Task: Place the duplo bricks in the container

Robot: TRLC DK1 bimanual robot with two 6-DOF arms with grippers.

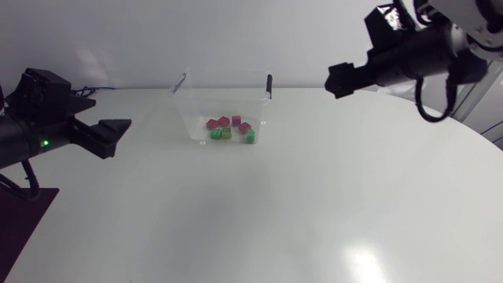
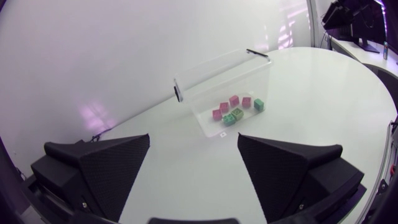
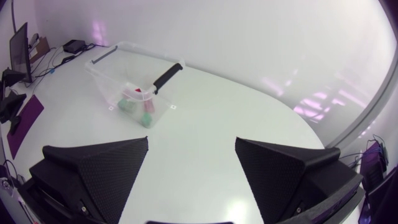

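Note:
A clear plastic container [image 1: 196, 110] with black handles stands at the back middle of the white table. Inside it lie several duplo bricks: red ones [image 1: 224, 122] toward the back and green ones [image 1: 251, 137] toward the front. The left wrist view shows the container [image 2: 205, 81] ahead of my left gripper [image 2: 193, 162], with the bricks [image 2: 233, 111] inside. My left gripper [image 1: 118, 134] stays open and empty, well left of the container. My right gripper [image 1: 336, 81] hangs open and empty above the table, right of the container [image 3: 112, 78]. Its wrist view [image 3: 191, 162] shows nothing between its fingers.
The white table [image 1: 299, 204] spreads wide in front of the container, with nothing else on it. A dark mat [image 1: 20, 220] lies at the table's left edge under my left arm.

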